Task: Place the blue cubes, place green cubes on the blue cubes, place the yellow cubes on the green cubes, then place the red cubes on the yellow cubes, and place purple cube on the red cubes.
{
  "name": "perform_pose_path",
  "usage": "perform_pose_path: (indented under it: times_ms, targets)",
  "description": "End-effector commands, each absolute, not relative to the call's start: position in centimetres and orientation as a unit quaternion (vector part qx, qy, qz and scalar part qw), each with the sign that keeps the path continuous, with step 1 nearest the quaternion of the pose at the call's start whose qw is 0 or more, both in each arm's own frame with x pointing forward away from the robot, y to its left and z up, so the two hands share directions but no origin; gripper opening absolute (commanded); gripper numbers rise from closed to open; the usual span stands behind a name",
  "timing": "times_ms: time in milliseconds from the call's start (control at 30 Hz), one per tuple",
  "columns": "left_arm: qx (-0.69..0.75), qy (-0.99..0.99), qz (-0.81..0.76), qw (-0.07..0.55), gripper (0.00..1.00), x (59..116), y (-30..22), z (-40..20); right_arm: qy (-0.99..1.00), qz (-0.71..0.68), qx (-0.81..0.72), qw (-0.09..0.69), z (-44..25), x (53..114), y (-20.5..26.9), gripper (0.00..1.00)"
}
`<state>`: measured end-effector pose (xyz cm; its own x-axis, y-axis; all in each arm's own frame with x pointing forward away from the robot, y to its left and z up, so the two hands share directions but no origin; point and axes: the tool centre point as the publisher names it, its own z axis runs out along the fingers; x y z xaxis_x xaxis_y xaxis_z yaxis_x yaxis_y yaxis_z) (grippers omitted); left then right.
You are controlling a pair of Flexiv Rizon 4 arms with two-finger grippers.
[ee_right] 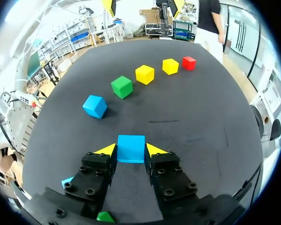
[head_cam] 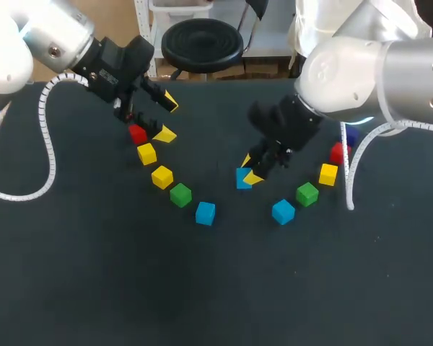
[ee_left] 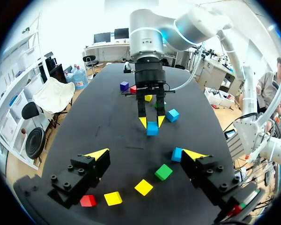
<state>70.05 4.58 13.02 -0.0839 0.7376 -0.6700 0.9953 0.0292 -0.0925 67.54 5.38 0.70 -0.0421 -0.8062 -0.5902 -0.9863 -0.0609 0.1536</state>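
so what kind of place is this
Probably a robotics lab bench: a dark table, coloured cubes laid in arcs, the right gripper shut on a blue cube, the left gripper open.

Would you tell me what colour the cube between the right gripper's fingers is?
The cube is blue, clearest in the right wrist view.

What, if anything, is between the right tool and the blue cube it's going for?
Nothing visible. The blue cube is held above the table between the fingers of the right tool, with both yellow tips against its sides.
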Motion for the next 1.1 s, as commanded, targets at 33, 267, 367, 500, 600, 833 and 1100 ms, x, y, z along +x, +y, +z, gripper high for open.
perform_pose_path:
  times_ms: [33, 267, 367, 500, 600, 833, 1100]
  targets:
    - [0.637, 0.68, -0.281, 0.228, 1.0, 70.1, 4.5, 13.0, 0.67, 0.279, -0.668, 0.163, 0.8, 67.5, 5.4, 0.0]
    - [0.637, 0.68, -0.281, 0.228, 1.0, 70.1, 4.5, 13.0, 0.67, 0.279, -0.668, 0.164, 0.8, 67.5, 5.5, 0.0]
    - [0.637, 0.68, -0.281, 0.228, 1.0, 70.1, 4.5, 13.0, 0.671, 0.28, -0.668, 0.162, 0.6, 67.4, 5.5, 0.0]
    - [0.637, 0.68, -0.281, 0.228, 1.0, 70.1, 4.5, 13.0, 0.672, 0.279, -0.667, 0.16, 0.4, 67.4, 5.5, 0.0]
    - [0.637, 0.68, -0.281, 0.228, 1.0, 70.1, 4.5, 13.0, 0.673, 0.279, -0.667, 0.158, 0.2, 67.4, 5.5, 0.0]
    - [0.637, 0.68, -0.281, 0.228, 1.0, 70.1, 4.5, 13.0, 0.671, 0.278, -0.669, 0.159, 0.3, 67.9, 5.5, 0.0]
    - [0.637, 0.68, -0.281, 0.228, 1.0, 70.1, 4.5, 13.0, 0.671, 0.269, -0.672, 0.161, 0.5, 68.9, 5.3, 0.0]
